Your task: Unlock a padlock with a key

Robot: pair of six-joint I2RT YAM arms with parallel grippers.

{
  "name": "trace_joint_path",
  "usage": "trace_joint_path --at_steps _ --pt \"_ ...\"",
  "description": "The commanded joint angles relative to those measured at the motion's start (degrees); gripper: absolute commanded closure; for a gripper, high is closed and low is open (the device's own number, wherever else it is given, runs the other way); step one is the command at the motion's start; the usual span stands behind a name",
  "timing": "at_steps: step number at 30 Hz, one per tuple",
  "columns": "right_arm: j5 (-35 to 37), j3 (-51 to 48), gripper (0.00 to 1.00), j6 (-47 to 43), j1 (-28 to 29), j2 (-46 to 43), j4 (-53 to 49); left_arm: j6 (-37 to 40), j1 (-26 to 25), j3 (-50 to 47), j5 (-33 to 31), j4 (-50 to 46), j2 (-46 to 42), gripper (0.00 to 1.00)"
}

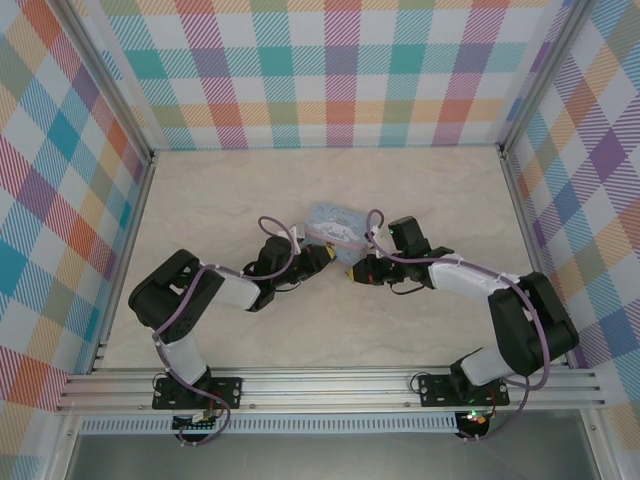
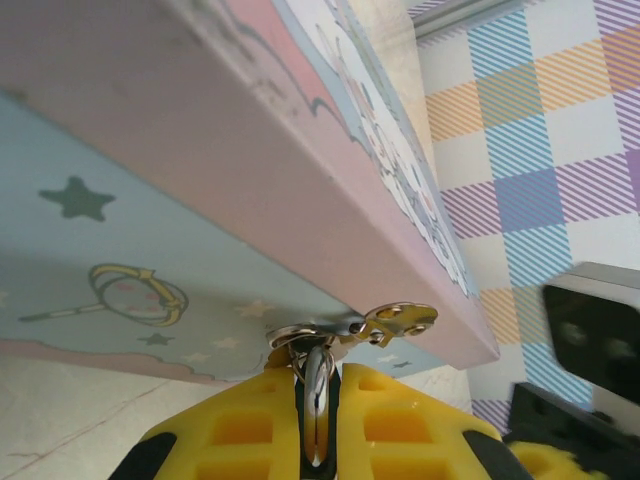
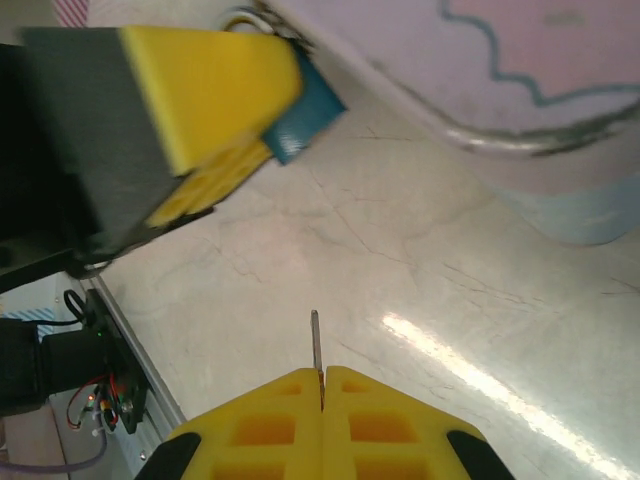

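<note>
Tin point(image 1: 335, 222) mid-table, contents hidden | left gripper point(image 2: 318, 378) clenched on padlock point(image 3: 305, 115) at tin's 7 o'clock edge | right gripper point(image 3: 322, 375) grasping key point(image 3: 315, 345), tin's 5 o'clock, apart from padlock | table point(image 1: 220, 190) open toward 12 and 6 o'clock

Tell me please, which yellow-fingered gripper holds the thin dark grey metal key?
The right gripper: the key pokes out between its shut jaws, while the left gripper clamps the teal-blue padlock.
</note>
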Motion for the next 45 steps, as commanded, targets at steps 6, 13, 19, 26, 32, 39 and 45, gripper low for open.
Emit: trace_joint_path --at_steps 6,13,19,26,32,39,45 --pt "-2.6 2.7 0.96 -2.4 -3.0 6.0 5.0 2.4 -0.6 1.4 3.7 0.0 -2.9 1.00" --pt "-8.6 1.8 0.96 -2.1 -5.6 6.7 9.4 1.5 -0.6 2.3 4.7 1.2 -2.1 1.00" --pt "-13.6 -3.2 0.96 0.7 -5.5 3.0 13.4 -1.2 -0.6 3.4 4.2 3.8 -1.1 1.00" --pt "-15.0 -6.1 0.96 6.8 -5.4 2.0 20.9 -2.3 -0.8 4.1 4.8 5.8 -0.3 1.00" --pt "-15.0 -5.2 0.96 9.9 -5.4 3.8 25.2 -3.6 -0.9 4.2 5.8 8.2 0.0 1.00" --pt "-14.3 -4.3 0.96 11.2 -5.8 5.2 27.2 -4.4 -1.0 4.2 6.4 9.6 -0.2 1.00" --pt "-14.8 -3.2 0.96 11.7 -5.9 6.0 27.9 -4.7 -1.0 4.3 6.6 10.2 0.0 1.00"
